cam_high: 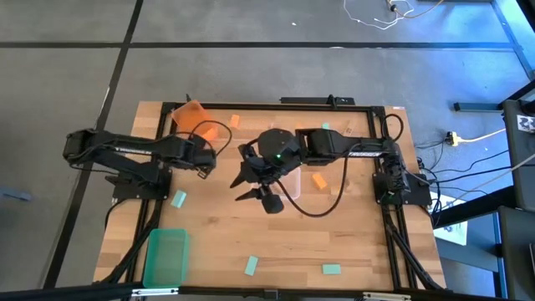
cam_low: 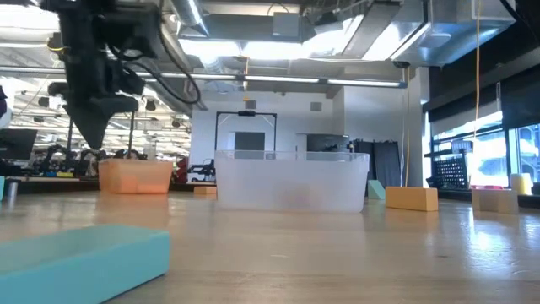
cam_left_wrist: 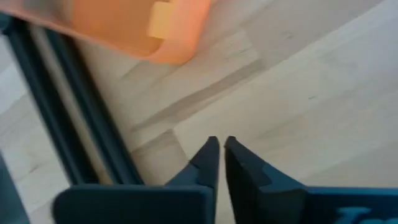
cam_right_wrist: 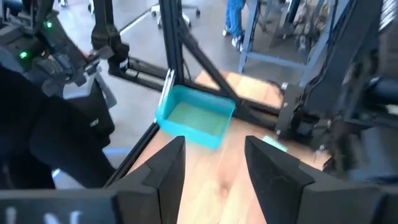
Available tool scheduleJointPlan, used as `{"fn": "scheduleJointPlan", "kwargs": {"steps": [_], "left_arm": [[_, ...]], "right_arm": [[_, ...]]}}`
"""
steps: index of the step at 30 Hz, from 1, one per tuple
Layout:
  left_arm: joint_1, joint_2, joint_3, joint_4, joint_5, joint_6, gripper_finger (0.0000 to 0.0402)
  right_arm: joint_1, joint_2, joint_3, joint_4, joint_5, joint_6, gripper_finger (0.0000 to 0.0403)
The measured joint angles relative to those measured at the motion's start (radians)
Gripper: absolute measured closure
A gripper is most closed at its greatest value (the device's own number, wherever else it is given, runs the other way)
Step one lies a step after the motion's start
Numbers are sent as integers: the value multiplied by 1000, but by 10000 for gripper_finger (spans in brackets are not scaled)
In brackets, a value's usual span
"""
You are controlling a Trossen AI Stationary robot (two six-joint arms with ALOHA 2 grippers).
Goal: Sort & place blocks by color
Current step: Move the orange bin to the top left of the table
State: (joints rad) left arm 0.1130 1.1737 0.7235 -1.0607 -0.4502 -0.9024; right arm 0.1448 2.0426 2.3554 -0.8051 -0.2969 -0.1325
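Observation:
Small blocks lie scattered flat on the table: an orange block (cam_high: 319,180) right of the clear bin, another orange block (cam_high: 235,121) at the far side, and mint green blocks (cam_high: 178,198), (cam_high: 251,266), (cam_high: 332,268). One orange block (cam_left_wrist: 163,22) lies inside the orange bin. A tan block (cam_low: 494,200) shows at the right in the low view. My left gripper (cam_high: 206,156) (cam_left_wrist: 221,146) is shut on nothing, raised beside the orange bin (cam_high: 191,117). My right gripper (cam_high: 245,186) (cam_right_wrist: 214,152) hangs open and empty over the table's middle, left of the clear bin (cam_high: 292,180).
The green bin (cam_high: 167,255) (cam_right_wrist: 196,118) sits at the table's near left corner. The orange bin (cam_low: 135,177) stands at the far left and the clear bin (cam_low: 291,181) in the middle. A black frame (cam_high: 159,125) borders the table. Bare wood lies between the bins.

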Motion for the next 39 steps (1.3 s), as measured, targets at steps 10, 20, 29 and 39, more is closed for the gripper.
{"fn": "scheduleJointPlan", "kwargs": {"steps": [10, 20, 29, 39], "left_arm": [[187, 92, 0, 23, -5, 136, 401], [357, 183, 0, 137, -28, 330, 401], [431, 189, 0, 274, -26, 443, 401], [492, 189, 0, 443, -30, 532, 401]], "right_arm": [[41, 0, 0, -28, 0, -1, 234], [43, 0, 0, -30, 0, -3, 234], [43, 0, 0, -30, -1, -5, 234], [42, 1, 0, -30, 0, -5, 234]]}}
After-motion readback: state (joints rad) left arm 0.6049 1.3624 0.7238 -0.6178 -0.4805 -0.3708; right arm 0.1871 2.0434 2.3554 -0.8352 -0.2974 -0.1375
